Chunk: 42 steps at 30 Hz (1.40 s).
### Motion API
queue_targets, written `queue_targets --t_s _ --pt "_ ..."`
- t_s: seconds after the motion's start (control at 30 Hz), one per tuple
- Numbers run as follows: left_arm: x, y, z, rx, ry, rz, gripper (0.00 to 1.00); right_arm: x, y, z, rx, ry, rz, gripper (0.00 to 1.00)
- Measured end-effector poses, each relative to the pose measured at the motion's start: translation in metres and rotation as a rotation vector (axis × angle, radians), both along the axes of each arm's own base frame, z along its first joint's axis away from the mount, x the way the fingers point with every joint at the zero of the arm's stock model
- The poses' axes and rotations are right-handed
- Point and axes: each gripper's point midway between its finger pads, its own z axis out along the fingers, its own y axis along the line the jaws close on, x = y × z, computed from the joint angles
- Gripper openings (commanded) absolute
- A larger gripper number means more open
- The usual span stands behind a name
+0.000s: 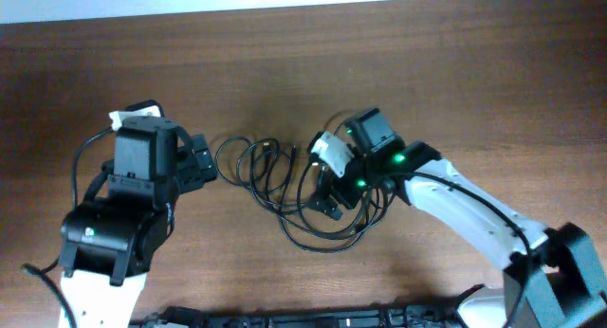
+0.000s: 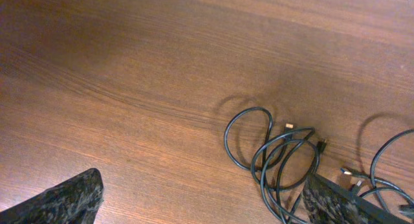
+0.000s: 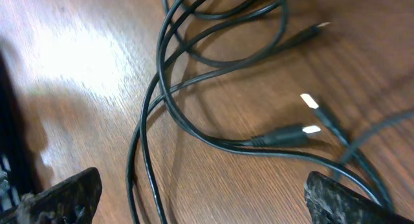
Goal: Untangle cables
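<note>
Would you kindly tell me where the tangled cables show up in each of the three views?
Overhead: the cables lie at the centre of the picture, in loose loops.
Left wrist: the cables are at the lower right, running off the right edge.
Right wrist: the cables fill the middle, from the top edge to the bottom, seen close up.
Shared landmark: the brown wooden table under them.

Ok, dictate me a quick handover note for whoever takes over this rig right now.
Left gripper: open, empty, just left of the cables.
Right gripper: open, empty, low over the tangle's right side, with cords lying below its jaws.
Cables: overlapping loops in the middle of the table, plug ends lying free.
Done: nothing separated.
Left: grip a cord and draw the loops apart.
</note>
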Motion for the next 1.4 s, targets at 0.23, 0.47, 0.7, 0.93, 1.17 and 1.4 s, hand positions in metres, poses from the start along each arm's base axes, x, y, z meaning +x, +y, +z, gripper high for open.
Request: queue_targets --t_s 0.23,0.47,0.7,0.93,1.17,1.4 --pt "0.008 -0.002 -0.014 0.013 0.054 0.000 0.99 -0.005 0.020 -0.030 -0.029 -0.047 0.150 0.99" --pt "0.008 -0.002 -0.014 0.014 0.057 0.000 0.99 -0.007 0.047 -0.057 -0.042 -0.146 0.303 0.83" --pt "0.007 -0.002 -0.015 0.014 0.058 0.000 0.99 0.004 0.046 -0.080 -0.095 -0.179 0.306 0.42" --pt "0.007 -0.002 -0.015 0.014 0.058 0.000 0.99 0.006 0.046 -0.082 -0.096 -0.175 0.290 0.04" --pt "0.007 -0.002 -0.015 0.014 0.061 0.000 0.99 0.016 0.023 -0.016 -0.178 -0.212 0.116 0.04" --pt "0.007 -0.002 -0.015 0.014 0.061 0.000 0.99 0.012 -0.008 0.200 0.078 -0.644 -0.107 0.04"
